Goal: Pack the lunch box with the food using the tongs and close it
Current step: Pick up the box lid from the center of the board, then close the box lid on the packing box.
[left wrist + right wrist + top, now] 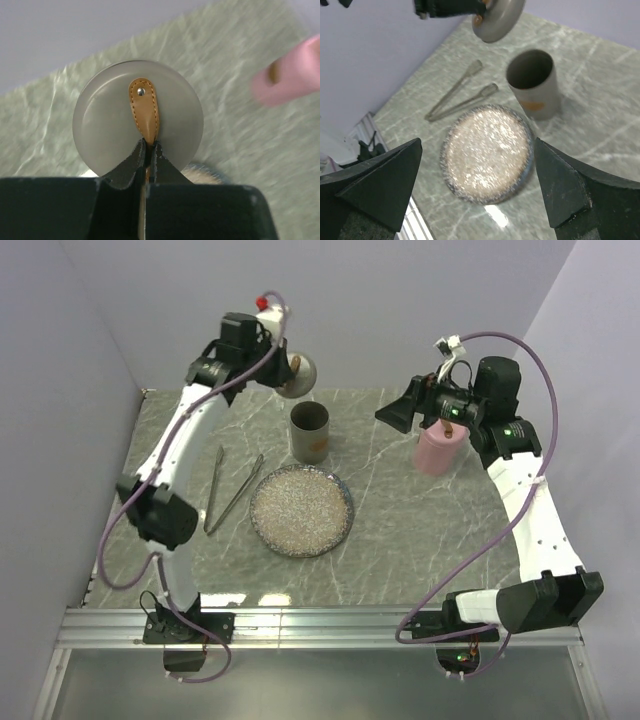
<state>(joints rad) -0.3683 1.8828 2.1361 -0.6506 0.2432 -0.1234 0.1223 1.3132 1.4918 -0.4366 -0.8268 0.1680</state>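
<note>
A grey-green marbled counter [400,540] with pale veins is boxed in by plain lavender-grey walls: a back wall [400,300], a left wall [50,440] and a right wall [600,360]. An aluminium rail [320,625] edges its near side. The light is soft and even.

The pink container [291,75] is blurring and running off the left wrist view's right edge, while the grey lid [500,21] is getting cropped by the right wrist view's top.
</note>
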